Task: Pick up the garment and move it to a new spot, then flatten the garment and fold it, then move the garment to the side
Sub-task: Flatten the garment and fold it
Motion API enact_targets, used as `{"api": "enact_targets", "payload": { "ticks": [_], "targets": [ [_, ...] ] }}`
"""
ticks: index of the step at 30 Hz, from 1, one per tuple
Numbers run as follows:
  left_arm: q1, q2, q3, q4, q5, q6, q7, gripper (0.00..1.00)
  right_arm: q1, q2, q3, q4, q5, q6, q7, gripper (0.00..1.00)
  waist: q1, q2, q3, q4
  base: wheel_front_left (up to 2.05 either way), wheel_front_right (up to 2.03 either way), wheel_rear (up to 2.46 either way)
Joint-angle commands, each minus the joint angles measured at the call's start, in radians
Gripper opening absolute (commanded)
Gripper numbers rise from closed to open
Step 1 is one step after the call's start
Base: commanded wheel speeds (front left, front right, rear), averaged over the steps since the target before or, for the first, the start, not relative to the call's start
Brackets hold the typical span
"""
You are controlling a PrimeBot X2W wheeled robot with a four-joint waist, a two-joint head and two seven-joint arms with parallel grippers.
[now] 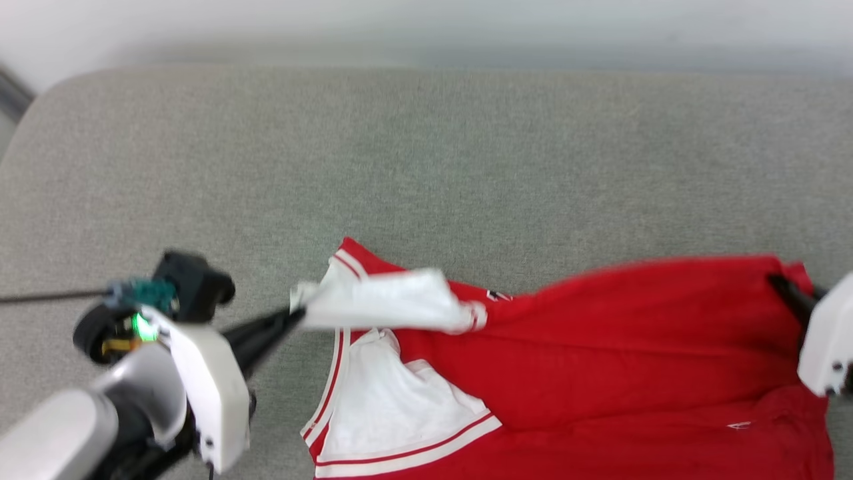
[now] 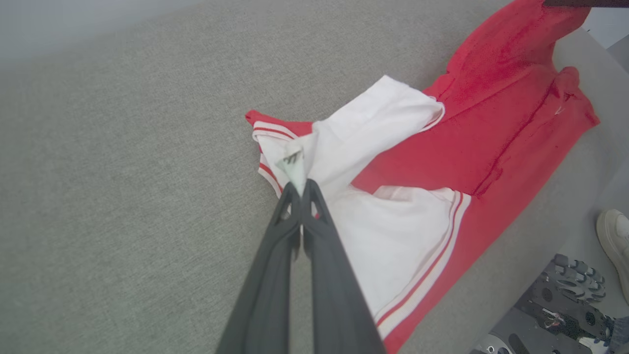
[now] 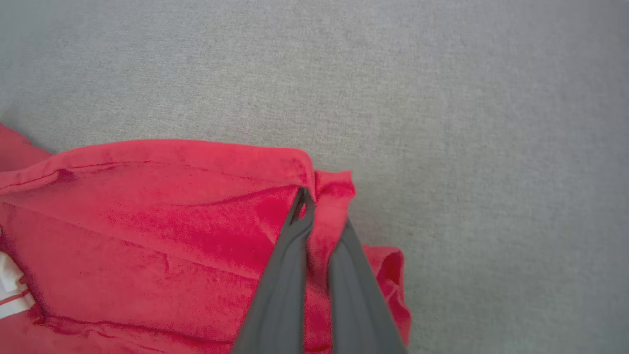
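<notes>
On the grey bench (image 1: pixel 426 167): the garment (image 1: pixel 600 347) lay lengthwise across the near side, with its collar end toward the robot's left and its hem toward the right. The red body was creased, and a white part of it had flopped over the chest.
Left pincer (image 2: pixel 300 186): pressed together on a white bit of cloth at the collar end, holding it slightly raised.
Right pincer (image 3: pixel 314 206): pinching the red hem corner, with cloth bunched around its fingers.
Done, as I judged it: both ends were gripped, so the work was at the lifting or stretching-flat stage.
Left to do: spreading the garment flat, folding it and moving it aside. No deliberate fold showed yet.
</notes>
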Motion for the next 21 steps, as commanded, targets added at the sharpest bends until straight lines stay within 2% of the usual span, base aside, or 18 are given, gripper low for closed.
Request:
{"api": "enact_targets", "payload": {
  "ticks": [1,4,10,16,21],
  "targets": [
    [0.048,0.01,-0.009,-0.005,-0.003,0.011,-0.012,0.0,0.049,0.002,-0.022,-0.01,0.01,-0.001,-0.004,0.0,0.0001,0.0,-0.03,-0.006,0.0,0.0,0.0],
    [0.127,0.019,-0.036,-0.005,0.004,0.027,-0.03,0.0,0.153,-0.013,-0.023,-0.025,0.003,-0.001,0.001,0.0,0.0001,0.0,-0.041,-0.004,0.0,0.0,0.0],
    [0.185,-0.006,-0.093,0.044,0.026,0.02,-0.038,0.0,0.256,-0.052,0.002,-0.004,0.015,-0.001,0.007,0.0,0.0001,0.0,-0.047,-0.003,0.0,0.0,0.0],
    [0.209,-0.038,-0.148,0.102,0.038,0.006,-0.024,0.0,0.305,-0.111,0.063,0.04,0.007,-0.001,0.017,0.0,0.0001,0.0,-0.046,-0.007,0.0,0.0,0.0],
    [0.211,-0.057,-0.184,0.152,0.071,-0.006,-0.028,0.0,0.293,-0.124,0.103,0.087,0.021,-0.001,-0.007,0.0,0.0001,0.0,-0.045,-0.013,0.0,0.0,0.0]
  ]
}}
